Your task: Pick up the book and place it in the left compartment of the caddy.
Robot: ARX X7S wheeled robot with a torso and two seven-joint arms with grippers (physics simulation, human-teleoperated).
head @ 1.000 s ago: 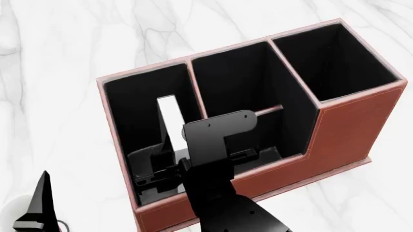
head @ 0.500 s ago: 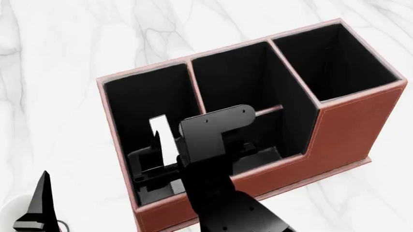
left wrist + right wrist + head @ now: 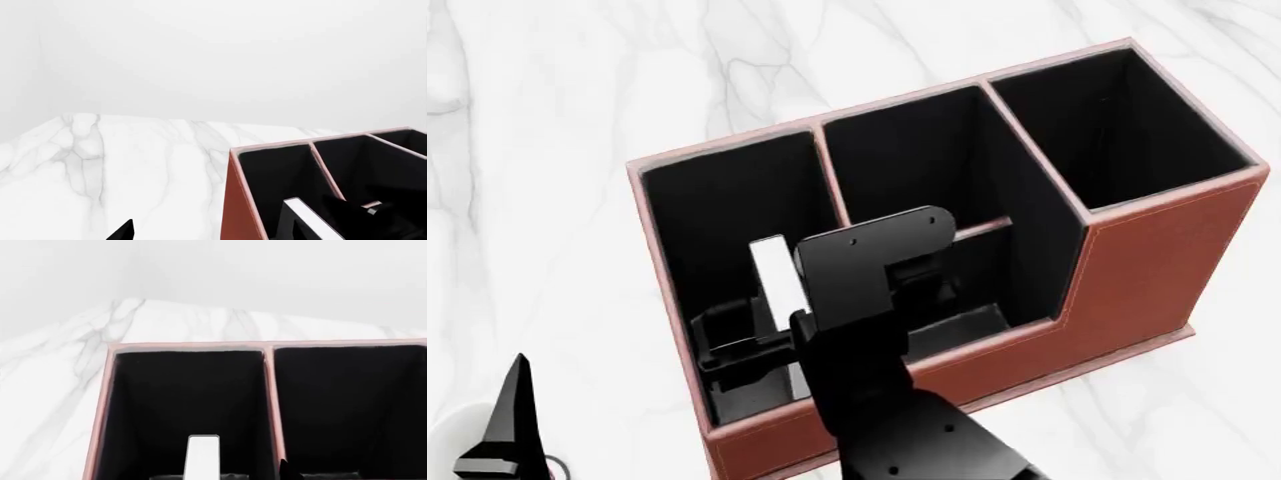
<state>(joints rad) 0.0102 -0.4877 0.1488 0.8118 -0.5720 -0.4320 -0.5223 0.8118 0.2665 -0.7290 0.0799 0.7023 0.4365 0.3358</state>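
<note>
The reddish-brown caddy (image 3: 1134,270) stands on the marble top. The black book, showing its white page edge (image 3: 771,280), stands upright inside the left compartment (image 3: 714,220), its top below the rim. My right gripper (image 3: 827,322) is lowered into that compartment, jaws spread on either side of the book and apart from it. In the right wrist view the page edge (image 3: 202,455) sits midway between my jaws (image 3: 202,475), with one fingertip (image 3: 283,469) by the divider wall. My left gripper (image 3: 213,234) is open and empty beside the caddy's left end wall (image 3: 240,210). The book (image 3: 313,220) also shows there.
A white mug rim (image 3: 447,440) shows at the bottom left corner beside my left finger (image 3: 514,420). The caddy's middle section has a cross divider (image 3: 988,228), and the taller end section (image 3: 1121,120) lies to the right. Marble surface (image 3: 561,100) surrounds the caddy.
The book's top has dropped lower into the left compartment and no longer rises near the rim. My right gripper has shifted slightly left. The left arm has not moved.
</note>
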